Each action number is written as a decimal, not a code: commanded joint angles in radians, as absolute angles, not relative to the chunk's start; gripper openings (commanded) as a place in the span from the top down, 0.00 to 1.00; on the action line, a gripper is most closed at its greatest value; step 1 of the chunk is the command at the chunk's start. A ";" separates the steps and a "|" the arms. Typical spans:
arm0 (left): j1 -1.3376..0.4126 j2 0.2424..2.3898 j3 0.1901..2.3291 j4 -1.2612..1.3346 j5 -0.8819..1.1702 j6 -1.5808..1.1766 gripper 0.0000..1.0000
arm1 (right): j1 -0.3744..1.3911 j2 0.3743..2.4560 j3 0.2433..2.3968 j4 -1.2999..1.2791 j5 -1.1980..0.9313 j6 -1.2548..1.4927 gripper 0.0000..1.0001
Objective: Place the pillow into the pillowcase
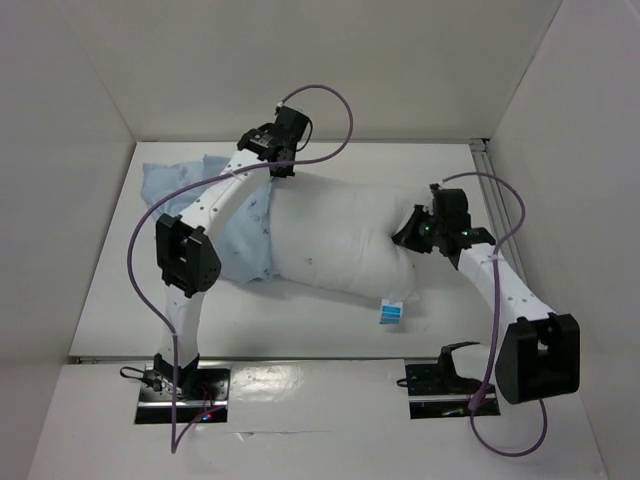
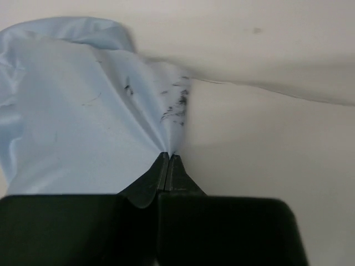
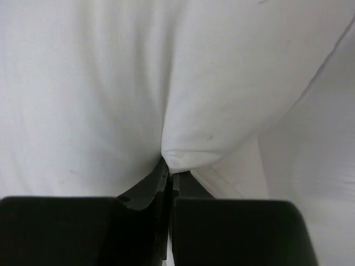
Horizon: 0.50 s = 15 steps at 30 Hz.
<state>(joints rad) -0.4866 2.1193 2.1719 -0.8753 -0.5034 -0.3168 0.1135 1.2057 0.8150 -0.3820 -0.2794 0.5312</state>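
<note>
Left wrist view: grips a pillowcase [image 2: 72, 111] fold with left hand [image 2: 168, 157] clamped tight; pinches pillow [image 3: 100, 83] with right hand [image 3: 168, 166] likewise (pillow on worktop [image 1: 110, 305], left end meeting blue cloth). Could slip off thin cloth if tugged unevenly.

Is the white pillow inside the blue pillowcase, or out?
Mostly out: the soft white stuffed pillow lies bare beside the wrinkled light blue pillowcase; its left end, cannot tell.

No writing could be read anywhere. The only label was a small blue-and-white tag [image 1: 391, 312] at the near edge of the pillow [image 1: 340, 240], and its print was too small to make out from above.
</note>
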 commanded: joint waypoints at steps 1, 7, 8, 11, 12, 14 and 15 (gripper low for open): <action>-0.589 1.959 2.172 -0.761 -0.273 -0.262 1.00 | 0.271 1.250 1.062 -0.270 -0.327 0.557 1.00; -0.709 1.846 2.350 -0.773 0.026 -0.320 1.00 | 0.324 1.201 1.327 -0.287 -0.299 0.549 1.00; -0.719 1.812 2.364 -0.773 0.055 -0.340 1.00 | 0.324 1.192 1.327 -0.287 -0.310 0.560 1.00; -0.753 1.786 2.355 -0.709 0.124 -0.390 1.00 | 0.336 1.149 1.289 -0.296 -0.287 0.586 1.00; -0.753 1.786 2.343 -0.697 0.124 -0.400 1.00 | 0.336 1.135 1.260 -0.296 -0.269 0.612 1.00; -0.753 1.819 2.322 -0.672 0.124 -0.413 1.00 | 0.345 1.091 1.131 -0.285 -0.238 0.635 1.00; -0.753 1.841 2.322 -0.672 0.124 -0.423 1.00 | 0.345 1.074 1.080 -0.276 -0.201 0.659 1.00</action>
<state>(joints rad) -0.6865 1.8359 2.2887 -0.8734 -0.1184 -0.3237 0.3058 1.0672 1.2068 -0.3202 -0.1951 0.5690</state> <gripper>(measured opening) 0.024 0.021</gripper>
